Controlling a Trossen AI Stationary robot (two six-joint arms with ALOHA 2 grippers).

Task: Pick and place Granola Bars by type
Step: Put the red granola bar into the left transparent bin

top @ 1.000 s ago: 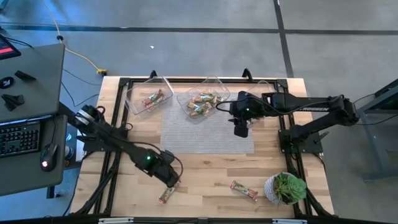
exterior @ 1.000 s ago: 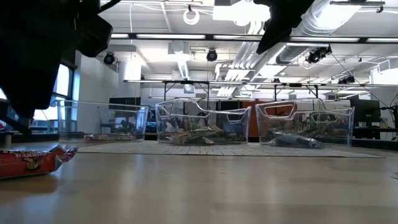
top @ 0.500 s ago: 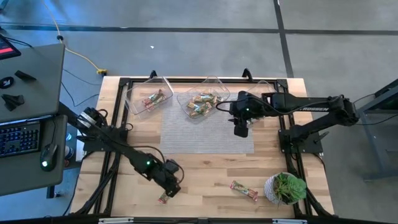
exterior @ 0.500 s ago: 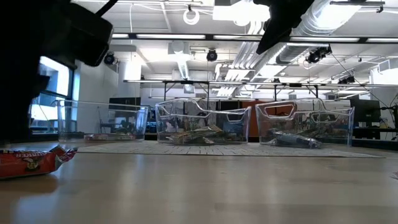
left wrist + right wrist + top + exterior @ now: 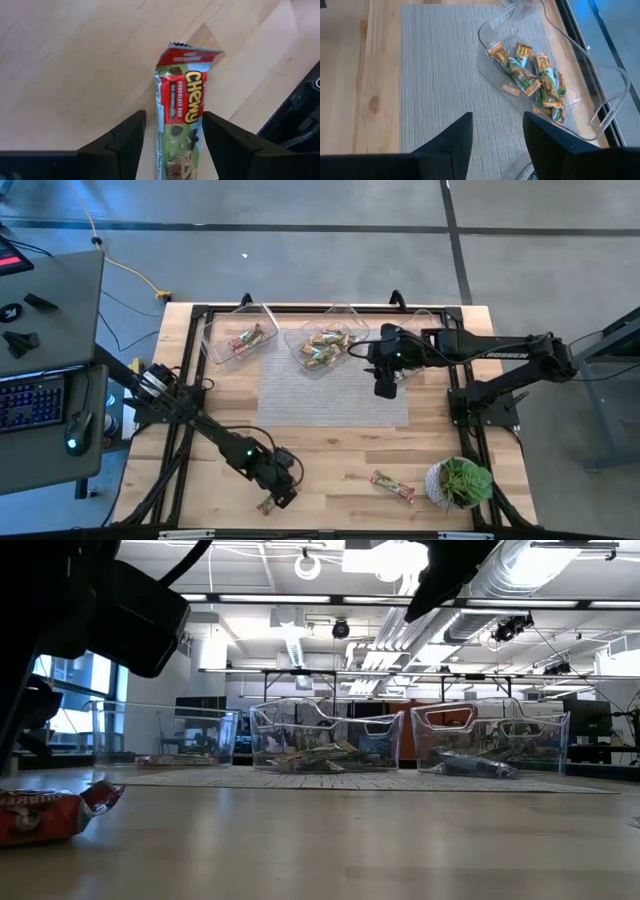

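I see a pale wooden bench (image 5: 330,455) with a grey mat (image 5: 330,390) across its middle, standing on a concrete floor; a desk with a keyboard (image 5: 30,402) sits off the left side, and a small potted plant (image 5: 460,482) stands on the near right corner. In the low view the room behind is an open workshop with ceiling ducts and strip lights. Three clear tubs line the far edge: the left tub (image 5: 235,335) holds a red-wrapped bar, the middle tub (image 5: 325,340) holds a heap of green-tan bars (image 5: 530,75), and the third is mostly hidden under the right arm. My left arm reaches low toward the near edge, its left gripper (image 5: 172,145) pointing down with the fingers spread either side of a red and green granola bar (image 5: 181,125), not clamped on it. That bar lies flat on the bare wood, its long axis running away between the fingers. My right gripper (image 5: 385,387) hovers released over the mat's far right part, just beside the middle tub. A second loose bar (image 5: 392,486) lies near the plant, angled across the boards.
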